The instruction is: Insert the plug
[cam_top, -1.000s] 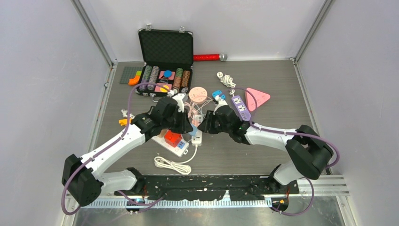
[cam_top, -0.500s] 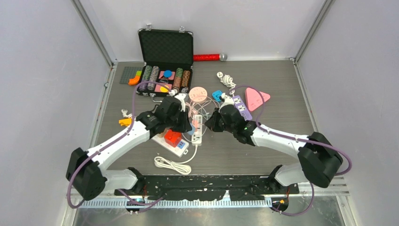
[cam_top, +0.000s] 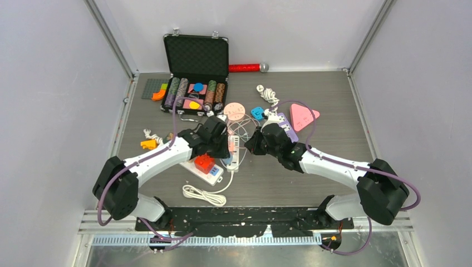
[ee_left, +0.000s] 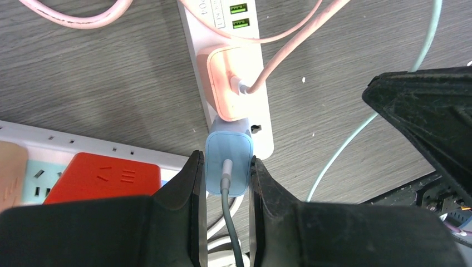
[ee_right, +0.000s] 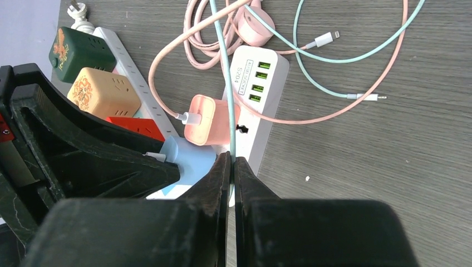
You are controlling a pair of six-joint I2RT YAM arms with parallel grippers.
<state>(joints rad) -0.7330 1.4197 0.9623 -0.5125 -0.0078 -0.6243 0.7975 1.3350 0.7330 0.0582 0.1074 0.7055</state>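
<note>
In the left wrist view my left gripper is shut on a light blue plug with a grey-green cable. The plug sits at the near end of a small white power strip, right below a pink charger that is plugged into it. In the right wrist view my right gripper is shut on the thin teal cable just beside the strip and the blue plug. From above, both grippers, left and right, flank the strip.
A long white strip carries a red adapter, with tan and green ones further along. Pink and teal cables loop behind. A black case, a purple strip, a pink triangle and a coiled white cord lie around.
My left gripper has come down toward the table, and my right one has shifted a little to the right. The left arm still holds the blue plug. The small white strip still lies between the two grippers.
</note>
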